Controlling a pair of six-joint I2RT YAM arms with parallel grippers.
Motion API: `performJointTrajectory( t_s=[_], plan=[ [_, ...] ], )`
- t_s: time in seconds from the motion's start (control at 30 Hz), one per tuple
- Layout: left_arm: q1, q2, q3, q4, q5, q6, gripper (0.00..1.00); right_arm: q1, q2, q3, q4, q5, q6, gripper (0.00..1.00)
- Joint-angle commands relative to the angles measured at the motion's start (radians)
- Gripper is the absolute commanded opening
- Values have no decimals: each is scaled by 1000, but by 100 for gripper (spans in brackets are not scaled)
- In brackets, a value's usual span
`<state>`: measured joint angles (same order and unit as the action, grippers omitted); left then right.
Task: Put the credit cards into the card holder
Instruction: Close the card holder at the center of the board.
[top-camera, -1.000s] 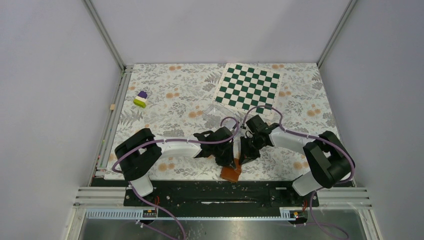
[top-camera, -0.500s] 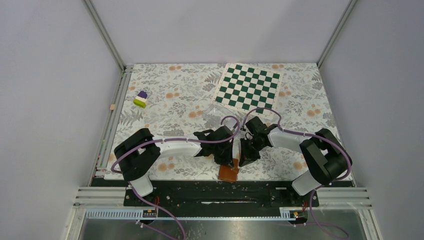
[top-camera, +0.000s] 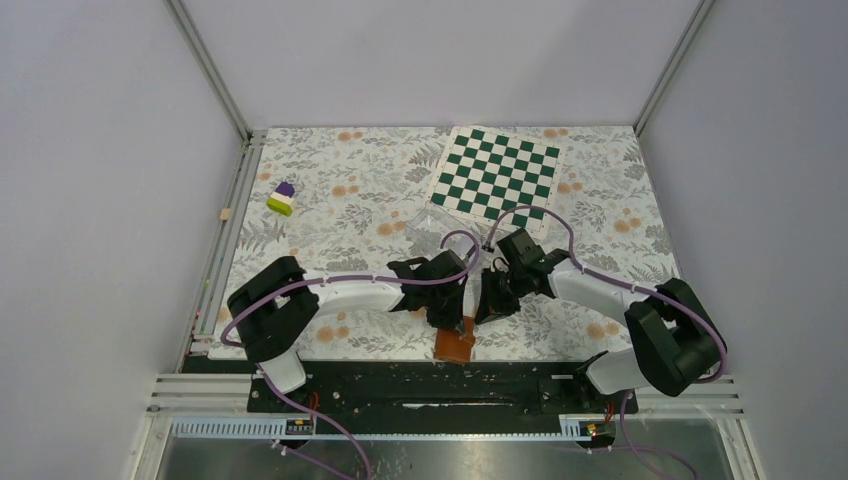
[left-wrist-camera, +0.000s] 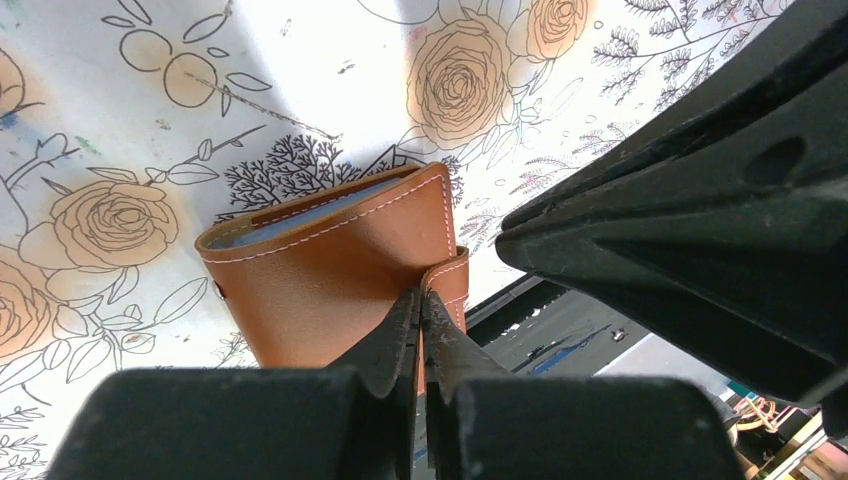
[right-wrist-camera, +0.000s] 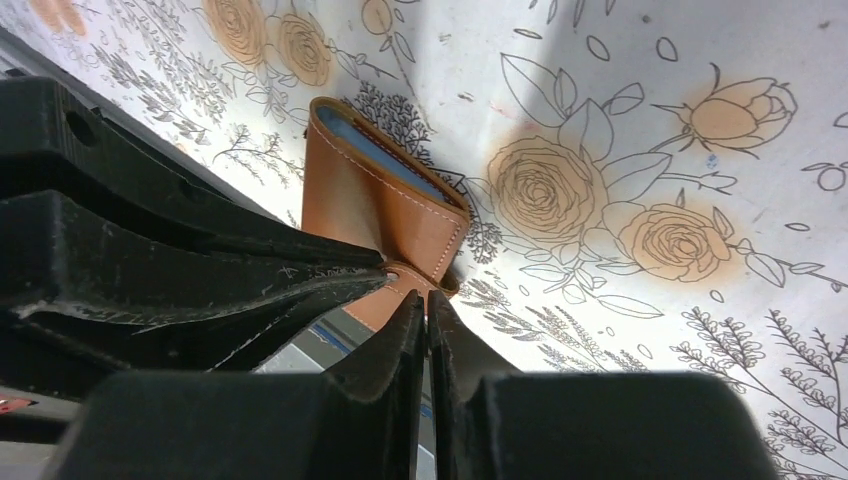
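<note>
The card holder (left-wrist-camera: 320, 285) is a brown leather wallet lying folded at the table's near edge (top-camera: 455, 345), with a pale blue lining showing along its upper fold (right-wrist-camera: 385, 160). My left gripper (left-wrist-camera: 422, 297) is shut on its snap tab (left-wrist-camera: 452, 280), and leather shows between the fingers. My right gripper (right-wrist-camera: 427, 297) is shut too, its tips against the tab's edge (right-wrist-camera: 405, 300) from the other side; I cannot tell whether it pinches the leather. In the top view the two grippers, left (top-camera: 447, 322) and right (top-camera: 490, 306), meet over the wallet. No credit cards show in any view.
A green-and-white chessboard (top-camera: 497, 177) lies at the back right. A small purple and green block (top-camera: 282, 198) sits at the left. A clear plastic case (top-camera: 428, 222) lies just beyond the grippers. The black rail (top-camera: 400, 385) runs under the wallet's overhanging edge.
The right arm's elbow has swung right and nearer while its gripper stayed at the wallet. The wallet has slid slightly left. The left arm has barely moved.
</note>
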<state>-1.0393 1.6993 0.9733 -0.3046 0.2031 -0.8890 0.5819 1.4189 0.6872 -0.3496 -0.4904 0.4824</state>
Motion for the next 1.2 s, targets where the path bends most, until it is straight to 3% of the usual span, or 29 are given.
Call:
performJointTrajectory(
  t_s=[0.0, 0.6, 0.93, 1.17],
  plan=[
    [3, -46, 19, -13, -35, -4, 0, 7, -7, 15, 37, -45, 30, 12],
    [4, -60, 9, -25, -55, -16, 0, 27, 206, -7, 196, -69, 68, 8],
    [3, -57, 19, -91, -74, -16, 0, 33, 206, -4, 193, -71, 71, 8],
    [3, -92, 7, -33, -28, -54, 0, 32, 77, -22, 145, -22, 70, 12]
  ],
)
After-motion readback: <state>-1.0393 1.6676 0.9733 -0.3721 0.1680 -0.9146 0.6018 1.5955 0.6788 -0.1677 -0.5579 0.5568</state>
